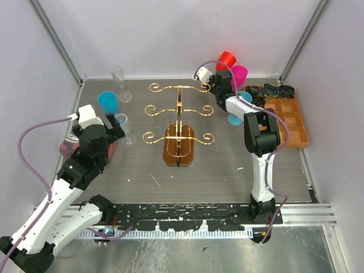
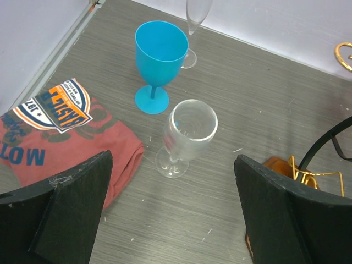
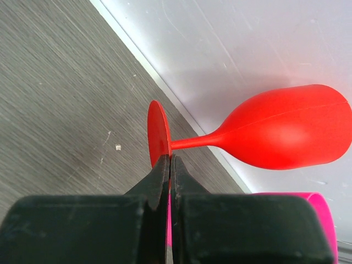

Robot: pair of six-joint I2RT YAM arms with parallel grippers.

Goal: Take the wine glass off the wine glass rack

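While left end effector point(image 2: 171, 165) gapes, right one's point(image 3: 169, 160) closed.

Your left wrist view cuts off the clear flute point(image 2: 197, 11) at its top edge. In the right wrist view, the right pincer point(image 3: 169, 165) covers most of the pink glass point(image 3: 322, 206).

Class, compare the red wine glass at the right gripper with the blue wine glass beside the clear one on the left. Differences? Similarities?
The red wine glass is pinched by its foot in the shut right gripper; the blue wine glass is untouched. The red wine glass is tipped over, off the table; the blue wine glass stands upright on it. Both are opaque, stemmed and round-footed.
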